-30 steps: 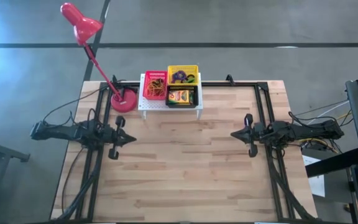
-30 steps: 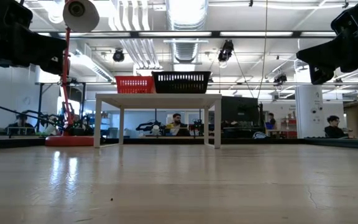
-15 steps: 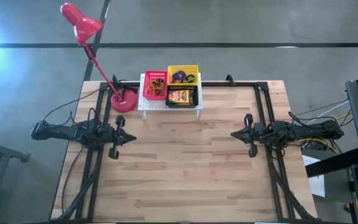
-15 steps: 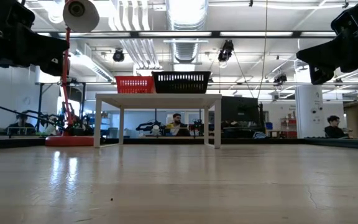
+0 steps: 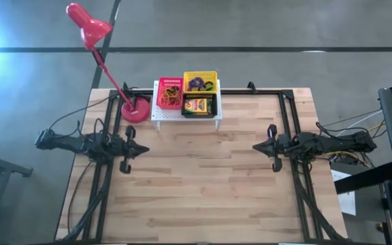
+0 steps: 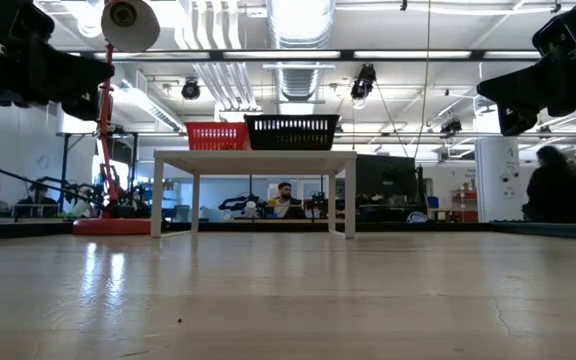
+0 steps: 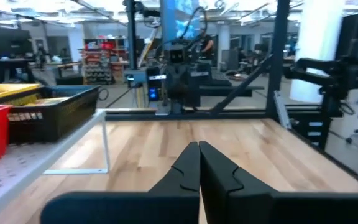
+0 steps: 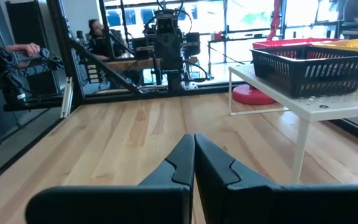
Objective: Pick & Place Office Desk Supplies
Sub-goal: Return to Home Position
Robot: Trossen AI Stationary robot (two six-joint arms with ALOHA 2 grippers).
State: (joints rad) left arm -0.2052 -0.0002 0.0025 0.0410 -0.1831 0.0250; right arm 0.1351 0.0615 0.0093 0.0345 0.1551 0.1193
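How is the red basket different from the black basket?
The red basket holds tangled rubber bands; the black basket holds a yellow-and-green crayon box. The red basket sits beside the lamp; the black basket is farther from it. Both rest on the white rack.

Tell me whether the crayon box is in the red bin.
No, the crayon box lies in the black bin, next to the red bin holding rubber bands.

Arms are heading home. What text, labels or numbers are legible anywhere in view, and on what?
No text can be read in any view.
Crayon box in the black bin: printed top, too small to read; its side print in the left wrist view is blurred.
Blue screen in the room behind the table: blurred, unreadable.
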